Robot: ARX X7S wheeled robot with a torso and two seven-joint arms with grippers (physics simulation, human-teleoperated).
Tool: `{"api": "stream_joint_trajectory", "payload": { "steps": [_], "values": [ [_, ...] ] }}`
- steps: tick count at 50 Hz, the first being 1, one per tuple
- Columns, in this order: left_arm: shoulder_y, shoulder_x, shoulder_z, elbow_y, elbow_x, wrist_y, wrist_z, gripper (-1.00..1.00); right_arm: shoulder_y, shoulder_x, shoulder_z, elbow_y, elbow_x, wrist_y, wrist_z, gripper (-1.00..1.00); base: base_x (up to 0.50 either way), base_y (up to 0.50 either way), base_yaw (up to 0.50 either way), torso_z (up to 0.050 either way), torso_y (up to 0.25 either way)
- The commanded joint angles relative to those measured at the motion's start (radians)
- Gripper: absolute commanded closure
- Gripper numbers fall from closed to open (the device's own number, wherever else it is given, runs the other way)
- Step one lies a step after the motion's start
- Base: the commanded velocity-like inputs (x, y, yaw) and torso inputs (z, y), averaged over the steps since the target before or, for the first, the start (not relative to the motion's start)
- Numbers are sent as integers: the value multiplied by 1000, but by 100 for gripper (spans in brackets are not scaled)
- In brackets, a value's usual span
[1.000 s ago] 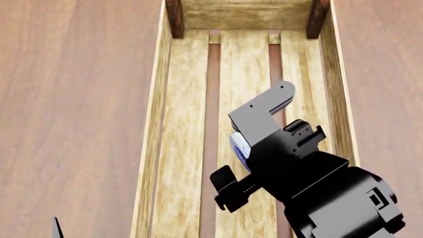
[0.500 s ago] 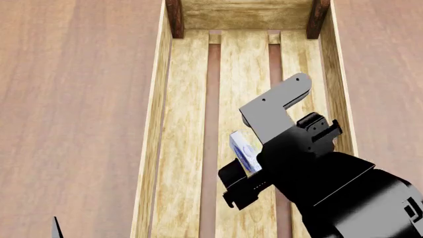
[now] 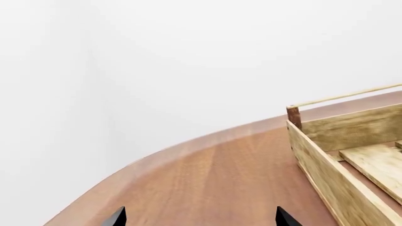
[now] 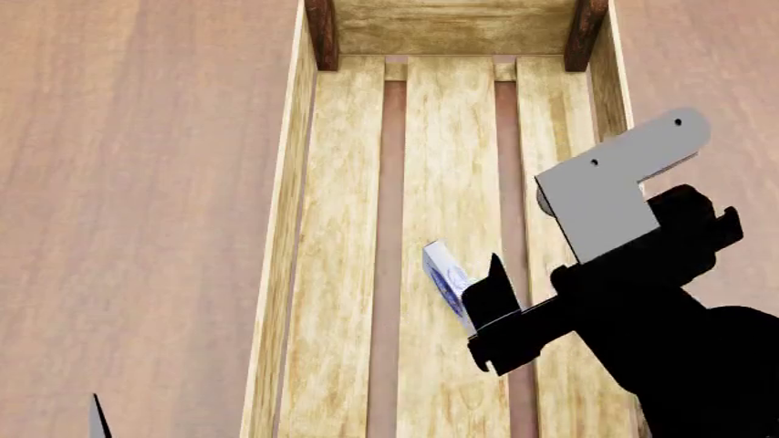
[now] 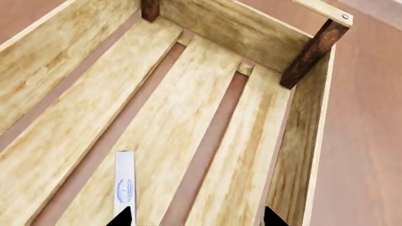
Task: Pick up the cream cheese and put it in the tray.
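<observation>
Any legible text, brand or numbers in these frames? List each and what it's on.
None legible.
Cream cheese: a blue oval logo shows on its face in the head and right wrist views, but its lettering is too small and blurred to read.
Tray: bare wood, no markings.
Right gripper and its grey bracket: no labels, only small holes.

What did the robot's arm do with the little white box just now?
The right pincer let go of the cream cheese and pulled away toward the robot's right. The box now stands on its edge on the tray's middle slat. The tray and the left pincer stayed put.
</observation>
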Motion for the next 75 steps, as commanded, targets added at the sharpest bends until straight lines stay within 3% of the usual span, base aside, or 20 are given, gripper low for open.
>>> {"api": "stream_joint_trajectory", "payload": {
  "steps": [1, 10, 26, 30, 31, 32, 34, 37, 51, 75],
  "values": [
    [3, -17, -24, 40, 8, -38, -5, -100, -112, 64, 161, -81, 50, -61, 32, -100, 0, 0, 0, 0, 0],
    [14, -37, -61, 118, 23, -88, -14, -100, -210, 88, 276, -81, 70, -162, 12, -100, 0, 0, 0, 0, 0],
    [-68, -78, -163, 418, 82, -366, 74, -100, -376, 92, 403, -67, 68, -293, -7, -100, 0, 0, 0, 0, 0],
    [-135, -84, -191, 462, 6, -458, 139, -100, -403, 82, 398, -47, 43, -329, -17, -100, 0, 0, 0, 0, 0],
    [-193, -84, -168, 475, -44, -608, 234, -100, -411, 83, 391, -42, 34, -342, -29, -100, 0, 0, 0, 0, 0],
    [-227, -61, -187, 476, -87, -685, 246, -100, -409, 80, 386, -33, 27, -346, -30, -100, 0, 0, 0, 0, 0],
    [-242, -76, -183, 462, -96, -626, 261, -100, -409, 79, 380, -26, 17, -354, -32, -100, 0, 0, 0, 0, 0],
    [-309, -63, -215, 448, -170, -678, 292, -100, -415, 74, 381, -25, 11, -365, -31, -100, 0, 0, 0, 0, 0],
    [-593, -64, -201, 485, -188, -934, 373, -100, -332, 78, 366, -66, 22, -310, 19, -100, 0, 0, 0, 0, 0],
    [-837, -49, -151, 675, -187, -1227, 430, -100, -278, 85, 379, -170, 69, -257, 79, -100, 0, 0, 0, 0, 0]
  ]
}}
